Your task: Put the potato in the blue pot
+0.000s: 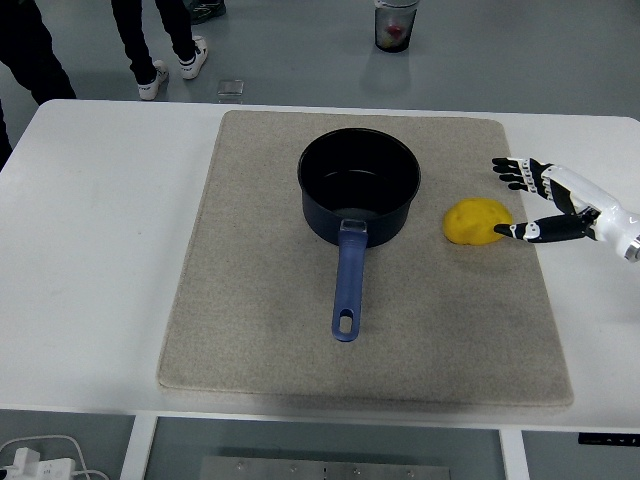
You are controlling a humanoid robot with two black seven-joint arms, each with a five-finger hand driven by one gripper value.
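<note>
A yellow potato (476, 221) lies on the beige mat (260, 330), to the right of the blue pot (358, 183). The pot stands upright and empty, its blue handle (349, 284) pointing toward the table's near edge. My right hand (522, 202) comes in from the right edge, fingers spread, just right of the potato. Its thumb tip (504, 231) is at the potato's right side and the other fingers (512, 170) are above and behind it. It holds nothing. My left hand is out of view.
The mat covers the middle of the white table (100, 250). Beyond the far edge a person's legs (150, 45) stand on the floor at top left, and a cup-like container (396, 24) sits at top centre.
</note>
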